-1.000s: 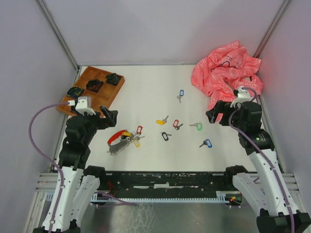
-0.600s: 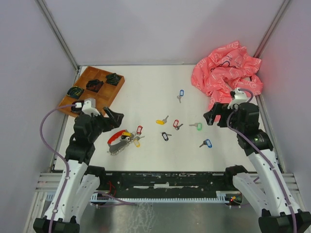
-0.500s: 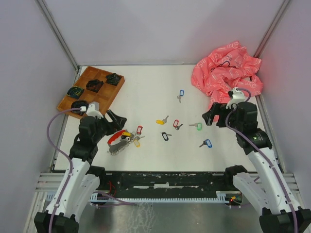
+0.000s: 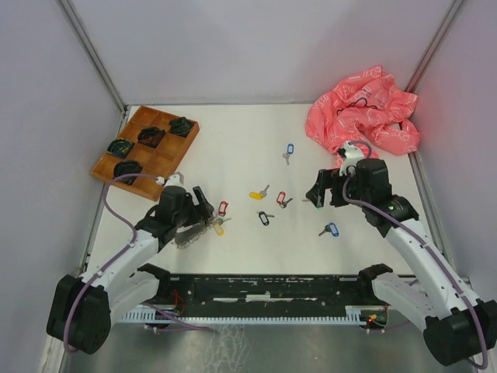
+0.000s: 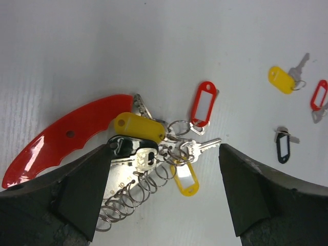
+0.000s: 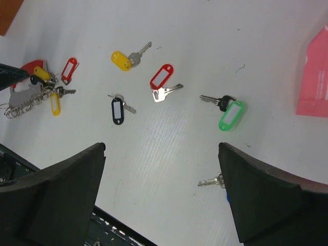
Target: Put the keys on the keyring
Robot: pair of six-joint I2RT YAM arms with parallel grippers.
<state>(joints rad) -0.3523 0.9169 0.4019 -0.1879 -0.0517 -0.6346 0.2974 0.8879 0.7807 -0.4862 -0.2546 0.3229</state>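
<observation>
The keyring [image 4: 194, 227], a silvery coil cluster [image 5: 134, 185] with a curved red piece [image 5: 72, 134], lies at the table's front left and also shows in the right wrist view [image 6: 32, 96]. Red-tagged [image 5: 203, 104] and yellow-tagged keys [image 5: 185, 179] lie against it. My left gripper [image 4: 203, 205] [image 5: 164, 169] hovers open straight over it, one finger to each side. Loose keys lie mid-table: yellow [image 6: 121, 60], red [image 6: 161, 77], dark [image 6: 117, 110], green [image 6: 230, 115] and a blue one [image 4: 289, 150] farther back. My right gripper [image 4: 324, 190] [image 6: 161, 154] hangs open above bare table beside the green key; its finger partly hides another blue-tagged key [image 4: 331, 230].
A wooden tray [image 4: 105, 167] with dark coiled items stands at the back left. A crumpled pink cloth [image 4: 361, 116] fills the back right corner. Grey walls close three sides; a black rail [image 4: 264, 287] runs along the near edge.
My left arm has swung forward and right, lowering over the keyring. The right arm has reached left and down toward the green key. Both grippers stayed open.
</observation>
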